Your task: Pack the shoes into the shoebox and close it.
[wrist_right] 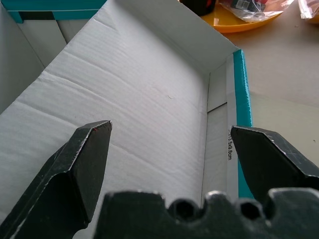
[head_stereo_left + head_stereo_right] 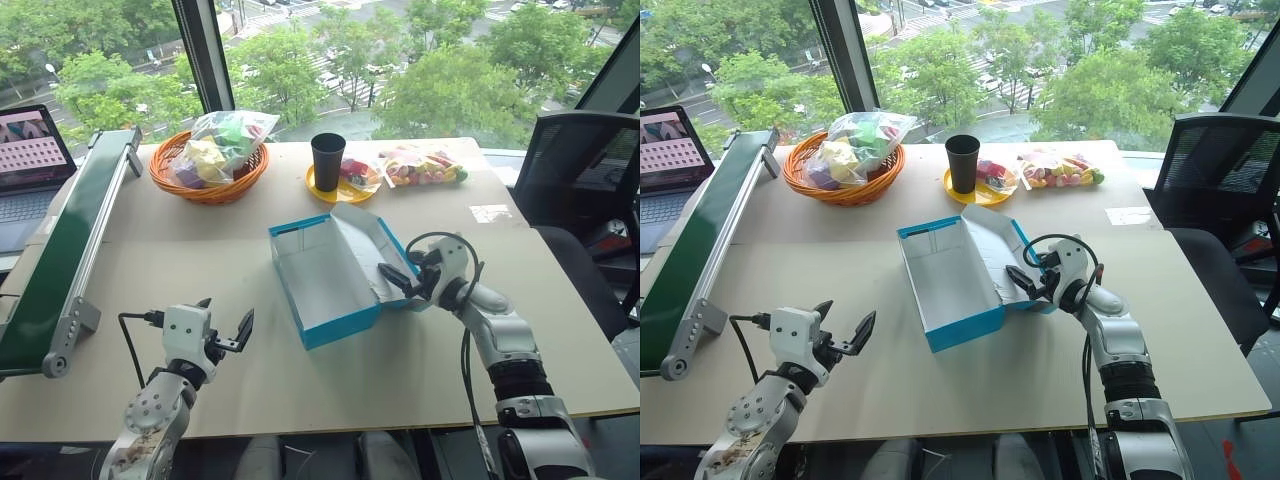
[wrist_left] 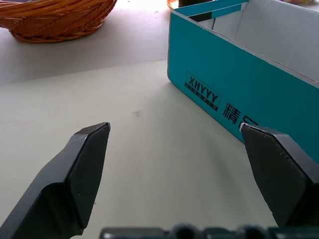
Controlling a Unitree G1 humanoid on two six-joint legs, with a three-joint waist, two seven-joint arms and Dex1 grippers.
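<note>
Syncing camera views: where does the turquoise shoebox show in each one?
Left eye: shoebox centre table, open, empty.
Right eye: shoebox centre, slightly further left.
Left wrist: its lettered turquoise outer wall, upper right.
Right wrist: its white inside across most of the frame.
Shared landmark: orange woven basket, also in left wrist view.

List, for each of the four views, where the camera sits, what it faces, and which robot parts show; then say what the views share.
Left and right eye views: on the head, looking forward and down over the table; both arms show, left gripper and right gripper open.
Left wrist view: on the left wrist, facing the shoebox outer side and the basket; its fingers show.
Right wrist view: on the right wrist, facing the white inside of the open lid; its fingers show.
Shared: the shoebox appears in all four.
</note>
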